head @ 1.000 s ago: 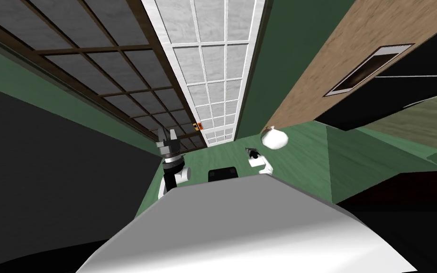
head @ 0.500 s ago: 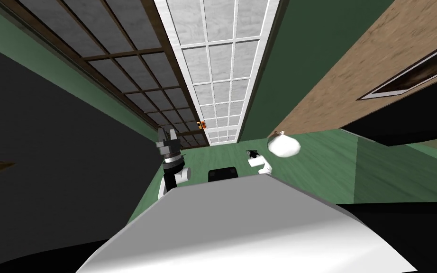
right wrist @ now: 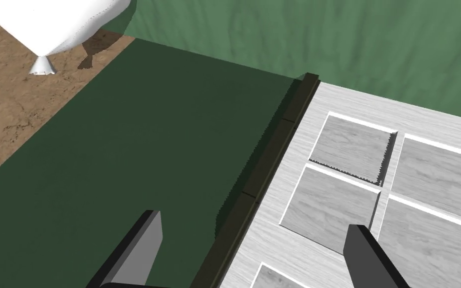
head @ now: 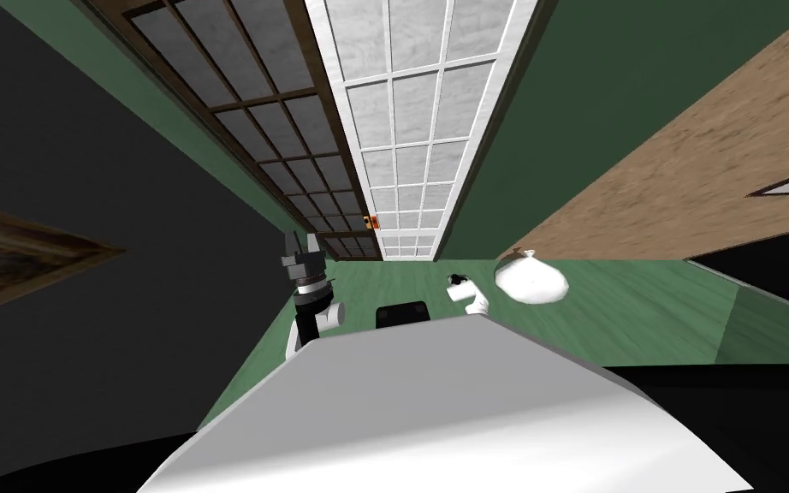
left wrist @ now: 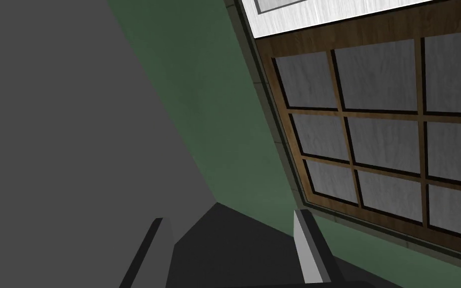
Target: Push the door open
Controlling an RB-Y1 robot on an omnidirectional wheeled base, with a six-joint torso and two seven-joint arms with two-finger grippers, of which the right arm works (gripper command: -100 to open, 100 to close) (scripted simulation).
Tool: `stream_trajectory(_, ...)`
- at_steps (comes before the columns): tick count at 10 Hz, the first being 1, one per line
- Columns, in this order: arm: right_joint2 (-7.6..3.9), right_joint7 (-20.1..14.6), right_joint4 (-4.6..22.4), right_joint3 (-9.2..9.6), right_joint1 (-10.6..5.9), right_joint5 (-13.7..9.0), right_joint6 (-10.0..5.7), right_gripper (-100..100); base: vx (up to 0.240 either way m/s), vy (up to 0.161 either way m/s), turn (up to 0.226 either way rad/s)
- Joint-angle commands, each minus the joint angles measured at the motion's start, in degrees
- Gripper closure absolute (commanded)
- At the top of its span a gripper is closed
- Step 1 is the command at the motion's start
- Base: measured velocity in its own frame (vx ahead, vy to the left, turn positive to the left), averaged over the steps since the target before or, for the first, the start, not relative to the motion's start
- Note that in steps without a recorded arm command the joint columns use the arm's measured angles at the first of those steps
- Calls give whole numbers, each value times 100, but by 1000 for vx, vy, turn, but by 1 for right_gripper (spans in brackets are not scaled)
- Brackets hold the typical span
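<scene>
Found fingers of right gripper (right wrist: 254, 222) spread wide, gripping nothing. Noted beyond them a dark frame (right wrist: 264, 165), with white door (right wrist: 374, 200) of grey panes on one side and dark green wall (right wrist: 139, 150) on the other; white bag (right wrist: 49, 20) farther out. Found left gripper (left wrist: 229, 225) likewise wide apart and empty, aimed toward brown door (left wrist: 374, 140). Recorded, from head view, white door ahead, small orange handle (head: 371, 223) on its edge next to brown door.
</scene>
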Motion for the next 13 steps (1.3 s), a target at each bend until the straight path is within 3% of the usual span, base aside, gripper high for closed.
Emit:
stream_trajectory(1, -9, 164, 168, -12, -54, 84, 177, -100, -58, -175, 284)
stream_trajectory(7, -17, 767, 646, -27, -241, 380, 902, -100, -85, -143, 327)
stream_trajectory(11, -19, 1112, 920, -37, -349, 550, 1318, -100, -106, -103, 279)
stream_trajectory(13, -20, 1259, 1036, -41, -395, 622, 1495, -100, -56, -58, 144)
